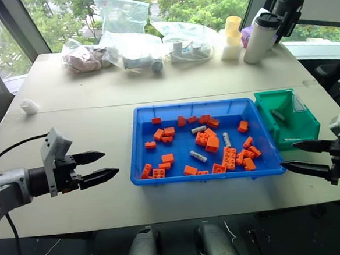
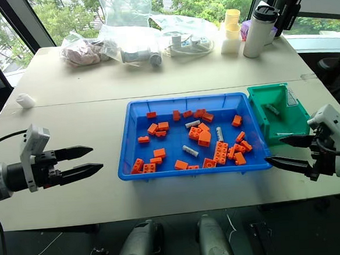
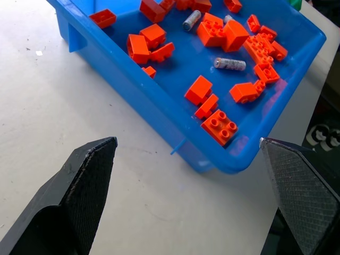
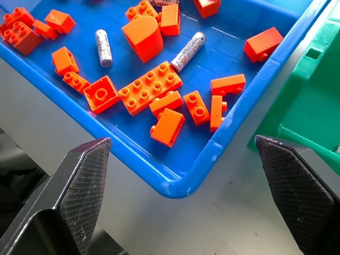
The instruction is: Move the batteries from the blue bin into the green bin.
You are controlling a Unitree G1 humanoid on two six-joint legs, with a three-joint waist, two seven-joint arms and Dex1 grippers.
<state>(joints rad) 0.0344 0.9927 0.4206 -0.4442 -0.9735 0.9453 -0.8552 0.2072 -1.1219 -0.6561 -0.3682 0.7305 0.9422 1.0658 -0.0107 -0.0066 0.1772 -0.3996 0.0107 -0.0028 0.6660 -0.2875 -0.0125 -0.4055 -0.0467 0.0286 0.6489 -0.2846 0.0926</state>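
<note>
**Inspector A:** Nearest, the left gripper [image 1: 105, 166] is held over the counter [image 1: 87, 110] left of the blue bin [image 1: 137, 146], jaws wide, nothing held. The right gripper [image 1: 300, 156] is recorded beside the bin's right corner, jaws wide, empty.

**Inspector B:** And the batteries?

**Inspector A:** Three batteries [image 1: 198, 156] are noted in the blue bin, lying flat among orange bricks [image 1: 229, 156]. Beyond, the green bin [image 1: 267, 115] is seen touching its right wall; a battery-like piece seems to lie inside.

**Inspector B:** Handling?

**Inspector A:** Judged light, rigid, smooth and prone to rolling. A grip across the mid-length is advised.
</note>
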